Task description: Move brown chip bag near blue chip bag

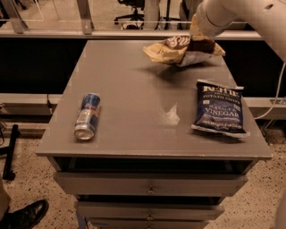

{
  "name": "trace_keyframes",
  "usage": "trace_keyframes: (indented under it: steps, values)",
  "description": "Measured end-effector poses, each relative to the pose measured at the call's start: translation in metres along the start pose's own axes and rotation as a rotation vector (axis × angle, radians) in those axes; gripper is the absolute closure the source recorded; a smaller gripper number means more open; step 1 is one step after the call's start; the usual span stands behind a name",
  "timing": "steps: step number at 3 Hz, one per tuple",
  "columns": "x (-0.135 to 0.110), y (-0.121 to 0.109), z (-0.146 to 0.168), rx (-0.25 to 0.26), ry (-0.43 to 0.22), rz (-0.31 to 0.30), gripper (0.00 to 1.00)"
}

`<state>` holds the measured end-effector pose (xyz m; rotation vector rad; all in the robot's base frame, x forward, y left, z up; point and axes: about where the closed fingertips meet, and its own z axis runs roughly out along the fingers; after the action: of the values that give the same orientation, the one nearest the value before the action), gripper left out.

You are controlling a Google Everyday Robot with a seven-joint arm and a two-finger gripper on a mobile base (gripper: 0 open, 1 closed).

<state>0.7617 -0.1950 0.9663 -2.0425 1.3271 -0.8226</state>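
The grey surface (147, 89) is carrying the blue chip bag (219, 108) flat at right and a can (87, 116) on its side at left; the hand (200, 41) is holding the brown chip bag (172, 50) above its far edge
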Motion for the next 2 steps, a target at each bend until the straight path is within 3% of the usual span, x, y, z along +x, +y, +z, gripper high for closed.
trace_keyframes:
  steps: [2]
  values:
    - [-0.003, 0.058, -0.048, -0.054, 0.125, 0.133, 1.0]
